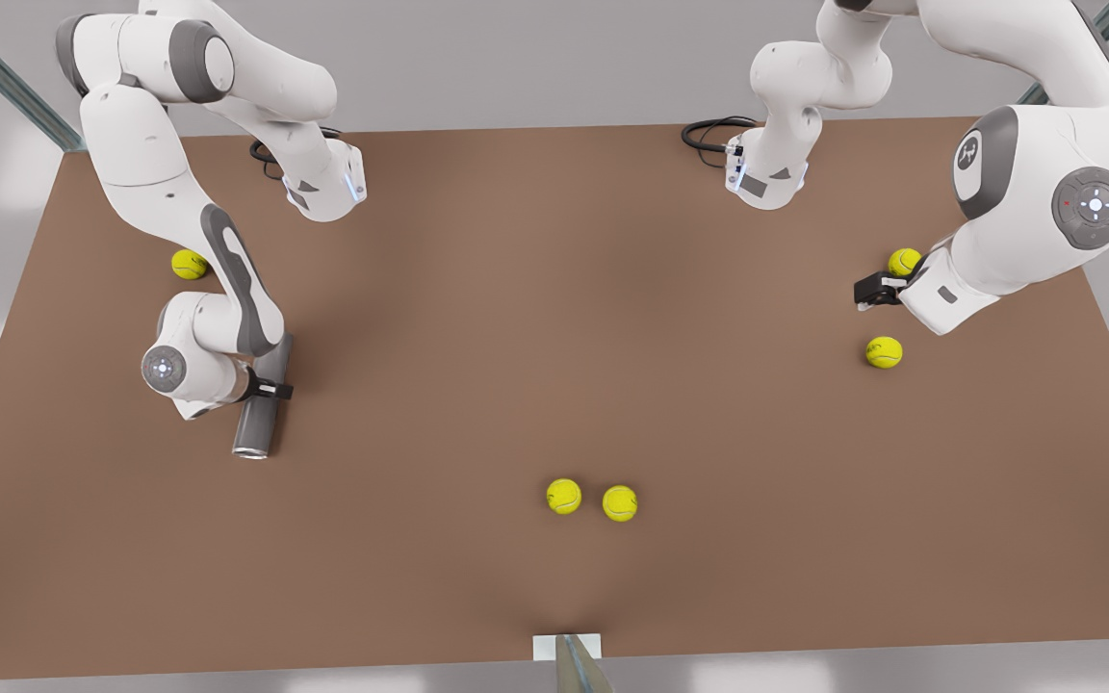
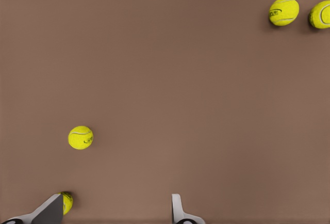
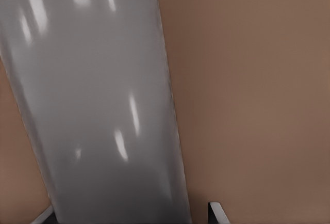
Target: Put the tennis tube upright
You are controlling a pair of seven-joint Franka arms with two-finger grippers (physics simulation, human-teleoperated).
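Tube: the tennis tube (image 1: 260, 405) is lying flat on the bench (image 1: 554, 385) at the front view's left, lighter rim toward the camera.
Right hand: the right hand (image 1: 270, 390) is straddling the tube near mid-length, fingers on either side; whether they are pressing it I cannot tell.
Left hand: the left hand (image 1: 870, 292) is waiting at the front view's right, spread wide beside a tennis ball (image 1: 904, 261).
Progress: nothing upright yet; gripping, lifting and tipping it onto its end all look left to do.
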